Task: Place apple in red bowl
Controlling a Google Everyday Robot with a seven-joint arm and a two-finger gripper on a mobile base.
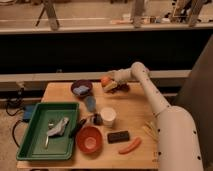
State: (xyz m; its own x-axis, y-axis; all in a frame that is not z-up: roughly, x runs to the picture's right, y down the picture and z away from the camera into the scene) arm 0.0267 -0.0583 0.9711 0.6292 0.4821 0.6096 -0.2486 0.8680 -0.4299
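Dark panels and a pale rail run behind a wooden worktop [135, 112] in the single camera view. At its 12 o'clock edge sits the apple [104, 79], orange-red and ball-shaped. It looks equally round every way, so neither a long axis nor a facing can be told.

The end effector [113, 84] is at the apple's 4 o'clock, right against it, on a white arm reaching in from the 4 o'clock side of the scene. It is open, but whether it is closing or gripping the fruit cannot be told. A yellowish piece [110, 88] shows just beneath it.

The red bowl [89, 139] stands near the worktop's 6 o'clock edge, upright, with a pale patch at its centre, well apart from the apple, which lies at its 1 o'clock. Between them stands a white cup [108, 116]. A purple bowl [81, 88] is at the apple's 8 o'clock, and a green tray [35, 131] fills the 8 o'clock corner. At the red bowl's 3 o'clock lie a black block [118, 136] and a carrot-like piece [129, 145].
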